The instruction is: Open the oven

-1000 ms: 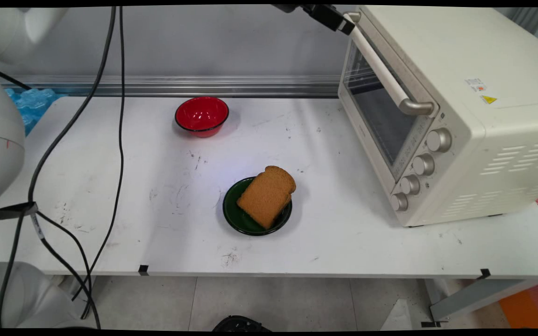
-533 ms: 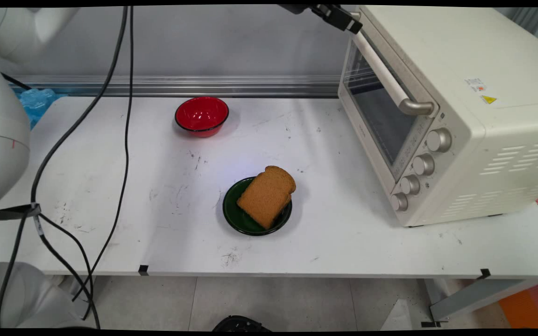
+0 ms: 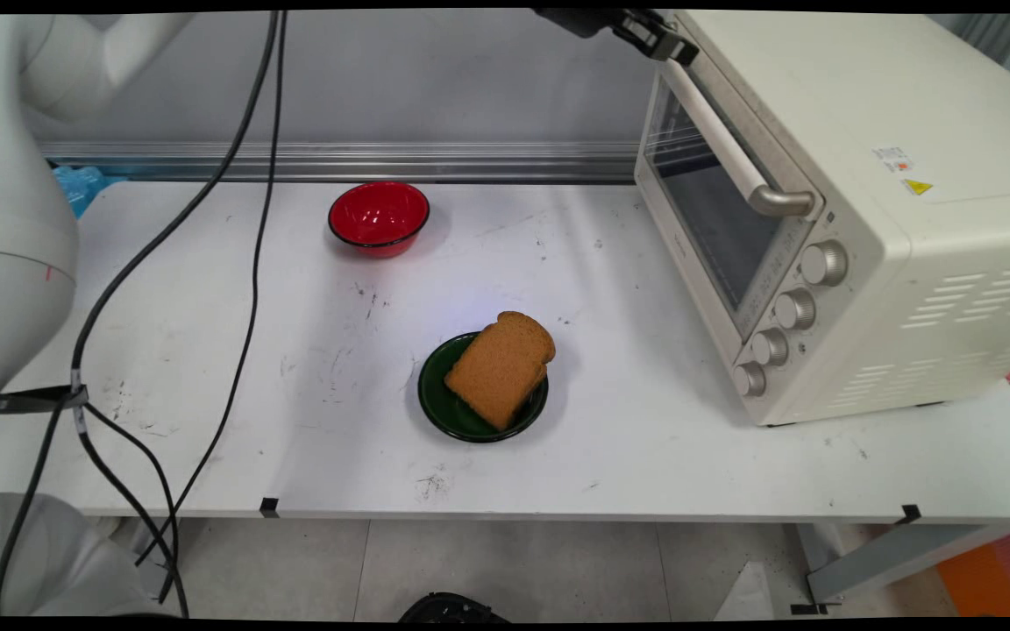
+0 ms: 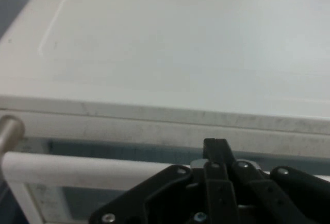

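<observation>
Though partly cut off, pincer [image 3: 676, 48] looks closed beside oven handle [image 3: 720, 140]

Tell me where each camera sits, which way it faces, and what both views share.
Main view: fixed above the table's near side, looking down across it to the wall; shows the red bowl, bread on a green plate, the toaster oven, the arm, and the gripper at the top edge.
Hand view: on the hand, facing the oven's top; gripper linkage rises from below.
Shared: the oven's door handle.
</observation>
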Motion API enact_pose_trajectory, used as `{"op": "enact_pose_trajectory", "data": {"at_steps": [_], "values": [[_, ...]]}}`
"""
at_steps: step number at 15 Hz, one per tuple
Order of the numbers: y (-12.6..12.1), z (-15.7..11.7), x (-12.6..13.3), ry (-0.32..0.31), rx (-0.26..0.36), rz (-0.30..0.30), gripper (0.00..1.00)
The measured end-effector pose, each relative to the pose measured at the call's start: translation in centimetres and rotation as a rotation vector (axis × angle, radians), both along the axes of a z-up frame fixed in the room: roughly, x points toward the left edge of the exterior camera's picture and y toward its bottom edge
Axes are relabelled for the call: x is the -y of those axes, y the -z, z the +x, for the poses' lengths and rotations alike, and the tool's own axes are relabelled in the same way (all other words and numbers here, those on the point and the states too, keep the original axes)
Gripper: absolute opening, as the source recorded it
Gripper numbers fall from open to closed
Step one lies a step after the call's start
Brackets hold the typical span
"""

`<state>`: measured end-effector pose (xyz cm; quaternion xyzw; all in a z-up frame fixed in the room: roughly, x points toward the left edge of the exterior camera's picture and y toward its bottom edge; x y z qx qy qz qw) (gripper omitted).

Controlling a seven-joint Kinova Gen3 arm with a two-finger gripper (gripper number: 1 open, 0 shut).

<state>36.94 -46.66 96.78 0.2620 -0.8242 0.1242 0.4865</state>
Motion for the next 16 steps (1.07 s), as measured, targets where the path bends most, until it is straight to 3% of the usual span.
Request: {"op": "enact_pose_trajectory", "data": {"at_steps": [16], "values": [[3.1,-3.1,2.7,0.064,0.012,0.001,0.0]]}}
